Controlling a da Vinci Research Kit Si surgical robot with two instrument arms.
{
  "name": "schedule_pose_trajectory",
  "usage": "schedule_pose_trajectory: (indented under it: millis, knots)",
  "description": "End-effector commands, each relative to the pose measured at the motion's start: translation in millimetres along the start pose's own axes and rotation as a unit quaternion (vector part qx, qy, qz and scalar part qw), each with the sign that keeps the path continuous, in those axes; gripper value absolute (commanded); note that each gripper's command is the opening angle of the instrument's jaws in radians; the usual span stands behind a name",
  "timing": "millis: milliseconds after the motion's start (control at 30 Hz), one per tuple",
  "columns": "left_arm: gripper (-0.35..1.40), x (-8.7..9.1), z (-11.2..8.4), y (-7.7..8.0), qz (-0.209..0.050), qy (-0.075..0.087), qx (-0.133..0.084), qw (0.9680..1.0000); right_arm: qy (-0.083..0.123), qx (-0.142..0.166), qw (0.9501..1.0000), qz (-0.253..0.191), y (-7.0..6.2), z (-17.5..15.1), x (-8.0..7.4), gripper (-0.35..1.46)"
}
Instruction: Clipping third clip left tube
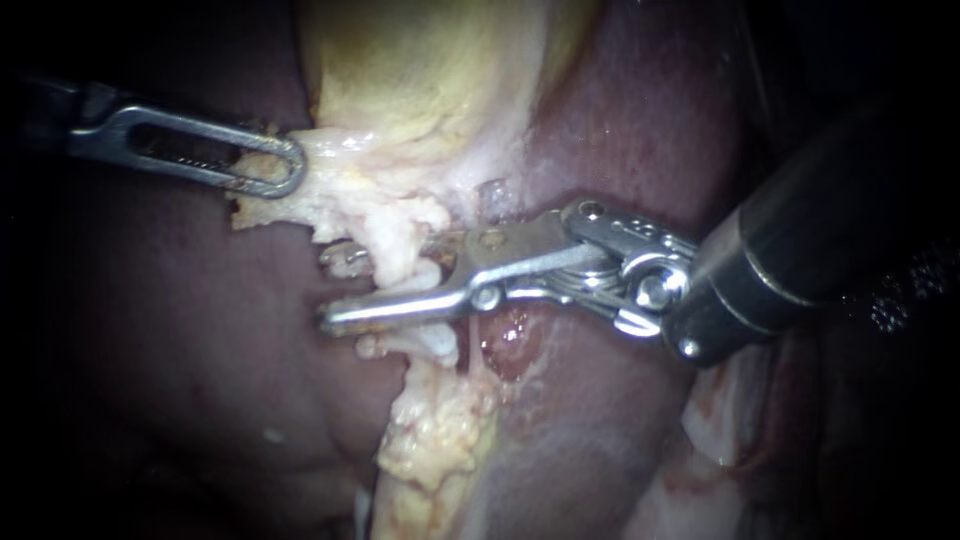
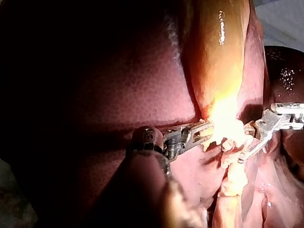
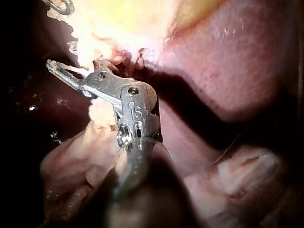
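Note:
My left instrument (image 1: 270, 165) comes in from the left, its slotted jaws shut on the pale fatty tissue (image 1: 330, 190) at the lower end of the yellow gallbladder (image 1: 420, 70). From the right, my right instrument (image 1: 345, 295) reaches across with long thin jaws open. A pale tube (image 1: 425, 275) runs down between them, and the lower jaw lies in front of it. The tip of the upper jaw shines just left of the tube. The left wrist view shows both instruments (image 2: 199, 133) (image 2: 251, 142) at the pale tissue. The right wrist view shows the thin jaws (image 3: 59, 71) against that tissue.
Dark red liver (image 1: 180, 340) lies all around. A raw red patch (image 1: 510, 345) sits under the right instrument's hinge. A strip of yellow fat (image 1: 435, 440) runs downward from the tube. Pale folds (image 1: 730, 420) lie below the right shaft.

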Motion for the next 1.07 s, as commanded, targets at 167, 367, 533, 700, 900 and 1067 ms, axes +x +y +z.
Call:
schedule_pose_trajectory:
  millis: [167, 367, 533, 700, 900, 1067]
  knots:
    - [-0.35, 0.0, 0.0, -0.1, 0.0, -0.001, 0.001, 1.0, 0.001, 0.0, 0.9999, 0.013, -0.2, 0.2, 0.0, -0.09]
    - [-0.35, 0.0, 0.0, -0.1, 0.0, -0.001, 0.001, 1.0, 0.003, 0.0, 0.9988, 0.048, -0.6, 0.2, 0.0, -0.35]
    - [-0.35, 0.0, 0.1, -0.2, 0.0, -0.002, 0.0, 1.0, 0.004, -0.001, 0.9967, 0.081, -0.8, 0.2, 0.0, -0.35]
    - [-0.35, -0.1, 0.1, -0.2, 0.0, -0.002, 0.0, 1.0, -0.004, -0.005, 0.9968, 0.08, -0.8, 0.2, -0.1, -0.35]
    - [-0.35, -0.1, 0.2, -0.3, 0.001, -0.002, 0.0, 1.0, -0.005, -0.003, 0.9968, 0.08, -0.8, 0.3, -0.3, -0.35]
    - [-0.35, -0.1, 0.2, -0.4, 0.001, -0.002, 0.0, 1.0, -0.007, 0.006, 0.9968, 0.08, -0.6, 0.3, -0.4, -0.35]
